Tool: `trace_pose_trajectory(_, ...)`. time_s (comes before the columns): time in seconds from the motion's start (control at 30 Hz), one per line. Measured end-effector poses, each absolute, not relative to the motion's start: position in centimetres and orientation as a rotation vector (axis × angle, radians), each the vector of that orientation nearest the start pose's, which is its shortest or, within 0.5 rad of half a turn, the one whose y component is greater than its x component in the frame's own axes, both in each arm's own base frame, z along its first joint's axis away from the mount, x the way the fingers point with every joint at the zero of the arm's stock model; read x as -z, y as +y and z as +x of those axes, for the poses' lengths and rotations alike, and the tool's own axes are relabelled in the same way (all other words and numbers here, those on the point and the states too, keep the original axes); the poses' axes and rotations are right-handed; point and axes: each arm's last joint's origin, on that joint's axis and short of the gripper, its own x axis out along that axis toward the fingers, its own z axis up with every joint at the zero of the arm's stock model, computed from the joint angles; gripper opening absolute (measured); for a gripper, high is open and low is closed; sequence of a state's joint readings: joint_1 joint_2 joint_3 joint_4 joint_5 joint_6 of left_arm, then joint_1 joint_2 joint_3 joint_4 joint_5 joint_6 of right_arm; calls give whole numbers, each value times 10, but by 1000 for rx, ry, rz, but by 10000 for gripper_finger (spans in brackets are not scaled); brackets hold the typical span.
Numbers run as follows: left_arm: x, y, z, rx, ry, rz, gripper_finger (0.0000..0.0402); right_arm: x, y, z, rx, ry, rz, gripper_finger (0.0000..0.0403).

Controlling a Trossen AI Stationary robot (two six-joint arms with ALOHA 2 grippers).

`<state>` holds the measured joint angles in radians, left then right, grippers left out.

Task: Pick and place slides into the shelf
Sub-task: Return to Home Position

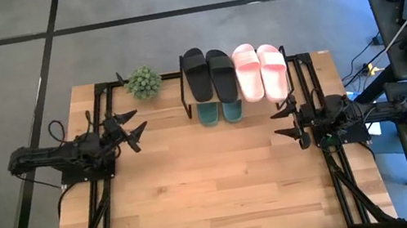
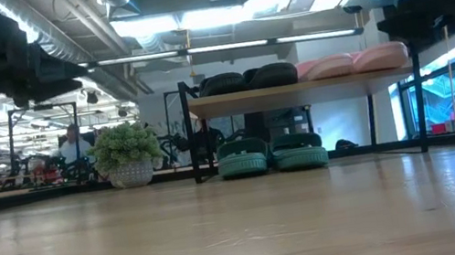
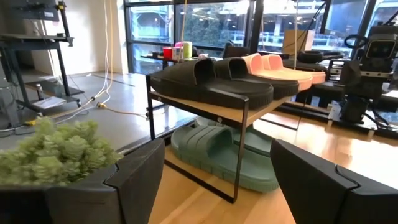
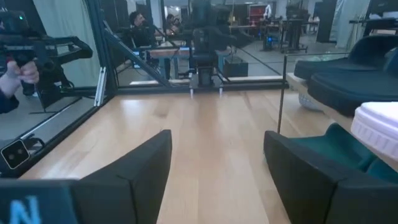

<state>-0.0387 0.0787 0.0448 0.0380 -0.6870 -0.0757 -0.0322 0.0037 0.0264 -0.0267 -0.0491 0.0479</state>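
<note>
My left gripper [image 1: 138,130] hangs released and empty over the left side of the surface [image 1: 216,186], a little nearer than the potted plant [image 1: 143,82]. My right gripper [image 1: 281,120] hangs spread and empty by the right edge, near the shelf's [image 2: 296,92] right end. The near half of the surface between my arms lies open; at the far edge the shelf carries the black slides [image 1: 209,73] left and pink slides [image 1: 260,71] right, with the green slides [image 1: 220,112] underneath the black pair.
</note>
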Motion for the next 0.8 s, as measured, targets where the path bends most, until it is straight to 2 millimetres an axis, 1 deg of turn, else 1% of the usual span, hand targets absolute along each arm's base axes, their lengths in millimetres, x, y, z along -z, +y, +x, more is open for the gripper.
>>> trace_pose_trajectory(0.1,-186,15,85,-651,-20,-81,284,-170,-2,96,-15,8,38,255)
trace_pose_trajectory(0.23,-196,15,81,-652,-5,-95,284,-170,-2,96,-13,9,-3,255)
trace_pose_trajectory(0.3,-194,15,81,-654,-1,-104,284,-170,-2,96,-13,9,-6,255)
trace_pose_trajectory(0.5,-173,15,86,-656,30,-161,284,-170,-2,96,-13,9,-6,255)
trace_pose_trajectory(0.8,-174,15,87,-652,13,-172,284,-170,-2,96,-13,12,-4,255)
